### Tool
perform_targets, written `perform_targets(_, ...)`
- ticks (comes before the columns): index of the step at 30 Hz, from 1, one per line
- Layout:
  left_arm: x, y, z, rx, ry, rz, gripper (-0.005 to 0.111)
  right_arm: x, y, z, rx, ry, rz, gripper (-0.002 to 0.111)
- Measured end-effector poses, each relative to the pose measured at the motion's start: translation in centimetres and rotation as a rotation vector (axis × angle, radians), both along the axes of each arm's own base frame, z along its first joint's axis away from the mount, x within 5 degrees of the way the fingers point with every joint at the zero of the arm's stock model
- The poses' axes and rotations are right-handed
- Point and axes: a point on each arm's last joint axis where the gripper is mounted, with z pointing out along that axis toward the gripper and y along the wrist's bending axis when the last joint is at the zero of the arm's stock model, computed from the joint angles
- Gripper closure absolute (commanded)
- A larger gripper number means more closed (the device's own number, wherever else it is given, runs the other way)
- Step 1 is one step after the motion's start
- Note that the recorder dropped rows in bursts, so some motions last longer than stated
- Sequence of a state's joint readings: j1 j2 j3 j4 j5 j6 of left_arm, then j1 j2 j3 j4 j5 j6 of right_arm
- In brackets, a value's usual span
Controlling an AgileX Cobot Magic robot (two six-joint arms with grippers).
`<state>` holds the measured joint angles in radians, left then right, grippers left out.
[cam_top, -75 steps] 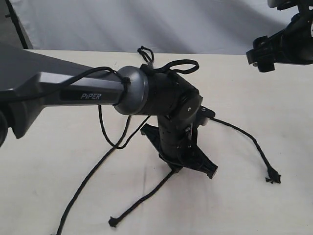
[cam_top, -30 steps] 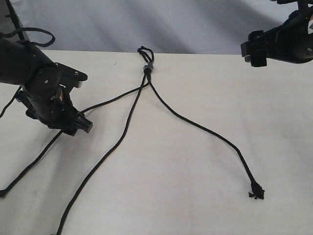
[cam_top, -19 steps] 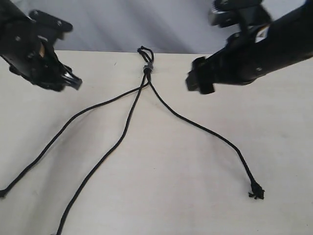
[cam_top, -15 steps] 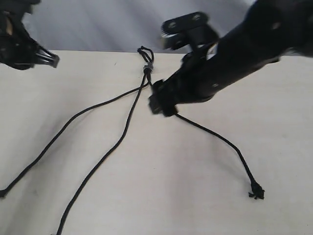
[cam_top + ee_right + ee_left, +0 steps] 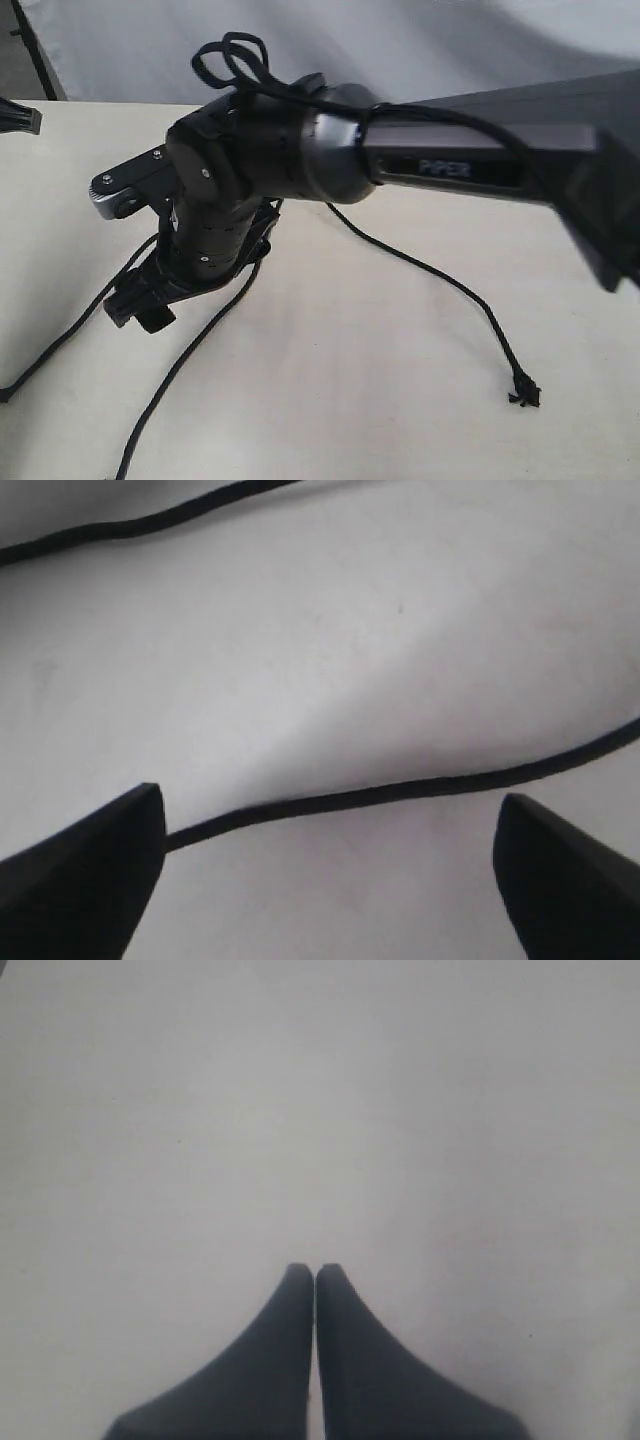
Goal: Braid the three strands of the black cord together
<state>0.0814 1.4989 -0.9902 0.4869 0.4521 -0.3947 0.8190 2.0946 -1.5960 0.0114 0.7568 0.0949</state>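
**Right arm swings over to the left strands; no crossing made yet**

Nearest the camera nothing has shifted. The black cord [image 5: 497,335] lies on the tabletop [image 5: 380,420] as it did a second ago. The middle strand [image 5: 160,395] runs off the near edge and the left strand [image 5: 50,350] reaches the left border. The right strand [image 5: 460,290] ends in its frayed tip [image 5: 522,396] at the same spot.

The change is above them. Half a second ago the right arm [image 5: 470,165] hung over the middle of the fan; now it reaches across into the left half. The right tool [image 5: 328,805] is low over the tabletop with its fingers spread wide. One strand lies across the gap and touches neither finger. I cannot tell for sure which strand it is; from the exterior view it looks like the middle one.

The left tool [image 5: 316,1278], fingers pressed together on nothing, has drawn back to the far left edge over bare surface.

My reading is that a pick-up is being lined up. No strand is carried over another in the stretch that shows. The joined end is hidden behind the arm.

Counted:
- One cord with three strands, and one frayed tip plainly seen.
- Two strands in the right wrist view.
- Two tools, one spread and one clenched.
- One looped arm cable [image 5: 228,55] at the far side.
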Motion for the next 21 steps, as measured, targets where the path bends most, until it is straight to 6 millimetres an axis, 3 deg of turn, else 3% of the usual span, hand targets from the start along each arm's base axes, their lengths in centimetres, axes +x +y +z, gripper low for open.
perform_targets(7, 0.1, -0.1, 0.1, -0.009, -0.013, -0.002, 0.105, 2.3, 1.2, -2.4, -0.120, 0.011, -0.115, 0.025)
perform_targets(14, 0.1, -0.1, 0.0, -0.014, -0.013, -0.001, 0.105, 3.0, 1.5, -5.5, -0.204, 0.043, -0.126, 0.025)
perform_targets(21, 0.1, -0.1, 0.0, -0.016, -0.013, 0.000, 0.105, 2.3, 0.4, -5.6, -0.346, 0.123, -0.088, 0.025)
